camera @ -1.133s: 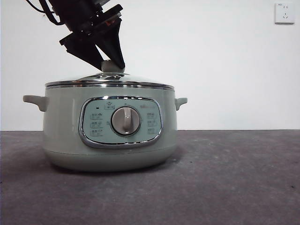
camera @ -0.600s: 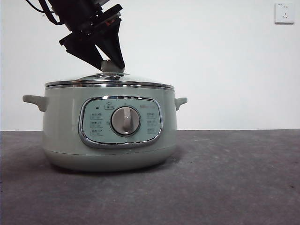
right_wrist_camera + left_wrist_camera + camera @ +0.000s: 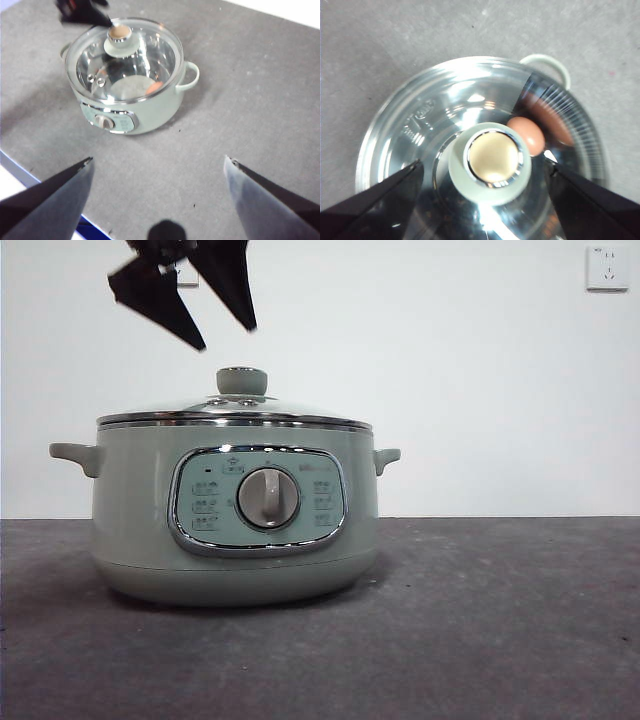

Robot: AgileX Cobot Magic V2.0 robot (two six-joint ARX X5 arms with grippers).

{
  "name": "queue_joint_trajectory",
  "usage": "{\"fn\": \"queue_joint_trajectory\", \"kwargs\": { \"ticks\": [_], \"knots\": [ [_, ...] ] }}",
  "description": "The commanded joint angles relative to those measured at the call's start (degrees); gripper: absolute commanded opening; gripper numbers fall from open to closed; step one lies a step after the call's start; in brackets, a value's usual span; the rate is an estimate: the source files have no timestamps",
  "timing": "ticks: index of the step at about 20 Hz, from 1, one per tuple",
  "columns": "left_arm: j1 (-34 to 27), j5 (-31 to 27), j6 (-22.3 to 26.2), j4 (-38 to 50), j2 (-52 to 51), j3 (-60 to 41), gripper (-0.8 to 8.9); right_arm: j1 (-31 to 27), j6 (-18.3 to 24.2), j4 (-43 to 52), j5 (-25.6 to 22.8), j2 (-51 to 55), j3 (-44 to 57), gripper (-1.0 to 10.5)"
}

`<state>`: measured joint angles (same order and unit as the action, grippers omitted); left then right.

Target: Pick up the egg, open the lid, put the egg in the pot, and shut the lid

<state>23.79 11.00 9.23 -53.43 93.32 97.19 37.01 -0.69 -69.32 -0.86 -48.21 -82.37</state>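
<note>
The pale green pot [image 3: 235,530] stands on the table with the glass lid [image 3: 235,416] shut on it. The lid's green knob [image 3: 241,381] is free. My left gripper [image 3: 225,335] hangs open just above the knob, touching nothing. In the left wrist view its jaws stand wide on either side of the knob [image 3: 492,162], and the reddish-brown egg [image 3: 527,134] lies inside the pot under the glass. My right gripper [image 3: 159,160] is open and empty, high above the table and well away from the pot [image 3: 150,112].
A white wall socket [image 3: 607,267] sits at the top right of the wall. The dark grey table [image 3: 480,620] stretches to the right of the pot. The table's edge [image 3: 30,175] shows in the right wrist view.
My left gripper has let go of the lid's knob and risen straight up, jaws spread. The lid stays shut on the pot.
</note>
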Motion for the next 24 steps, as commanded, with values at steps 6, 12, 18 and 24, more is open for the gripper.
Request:
{"fn": "queue_joint_trajectory", "kwargs": {
  "ticks": [6,12,18,24],
  "knots": [
    [0.1,2.6,0.2,-18.6,-8.2,11.0,4.09,0.1,-0.3,-0.3,0.7,0.0,0.4,4.4],
    [0.2,3.0,-2.8,-22.2,-21.6,10.8,4.08,0.1,1.2,-3.1,3.9,-2.2,0.4,4.4],
    [0.3,8.9,-3.7,-22.2,-29.2,10.8,4.08,0.1,2.5,-3.2,6.9,-3.7,0.4,4.4],
    [0.3,8.9,-3.7,-22.2,-29.0,10.8,2.14,0.1,2.4,-5.9,6.9,-3.8,0.4,3.6]
  ]
}}
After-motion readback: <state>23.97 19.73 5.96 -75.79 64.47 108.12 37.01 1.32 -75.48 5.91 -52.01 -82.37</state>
